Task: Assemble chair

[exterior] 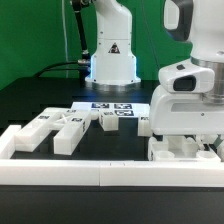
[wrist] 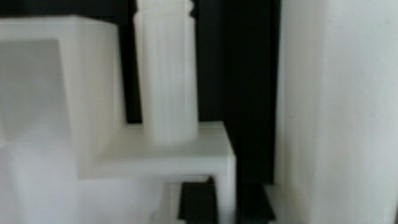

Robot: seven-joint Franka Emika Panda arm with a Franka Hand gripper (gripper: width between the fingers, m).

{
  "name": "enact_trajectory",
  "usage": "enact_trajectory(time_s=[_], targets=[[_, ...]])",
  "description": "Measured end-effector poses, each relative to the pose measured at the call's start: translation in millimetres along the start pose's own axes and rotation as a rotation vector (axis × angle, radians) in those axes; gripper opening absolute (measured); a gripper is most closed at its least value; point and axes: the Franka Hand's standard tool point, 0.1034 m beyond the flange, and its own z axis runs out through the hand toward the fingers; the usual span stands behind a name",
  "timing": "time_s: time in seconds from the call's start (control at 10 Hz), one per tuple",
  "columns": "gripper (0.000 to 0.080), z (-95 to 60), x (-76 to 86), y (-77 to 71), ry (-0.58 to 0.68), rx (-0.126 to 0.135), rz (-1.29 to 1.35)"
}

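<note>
Loose white chair parts with black-and-white tags lie on the black table: a flat tagged slab (exterior: 113,109), a short block (exterior: 106,122), a cross-shaped piece (exterior: 66,131) and a bar (exterior: 27,136). A further white blocky part (exterior: 181,149) stands at the exterior view's right, against the front rail. My gripper (exterior: 182,131) is low, directly over this part, and its fingertips are hidden by it. The wrist view is very close and blurred: a slim upright white peg (wrist: 167,70) rises from a white block (wrist: 171,152), between a white slab (wrist: 338,110) and another white piece (wrist: 54,95).
A long low white border rail (exterior: 110,172) runs along the table's front edge. The robot's base (exterior: 111,62) stands at the back centre with cables beside it. A green backdrop is behind.
</note>
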Motion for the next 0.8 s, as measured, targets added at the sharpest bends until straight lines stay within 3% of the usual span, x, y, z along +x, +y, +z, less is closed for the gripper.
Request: enact_trajectory(time_s=[0.2,0.4,0.5,0.7,0.8], targets=[[0.0034,0.0,-1.5,1.4,-0.008,-0.005,0.002],[0.0291,0.7,-0.6,12.5,-0.009,-0.016,0.015],[0.0291,-2.5,-1.1,17.9,-0.016,-0.022,0.026],[0.0581,-10.4,-2.0,27.5,-0.013,-0.029,0.043],[0.0581,-17.1,-0.9,27.3,-0.006,-0.025,0.047]])
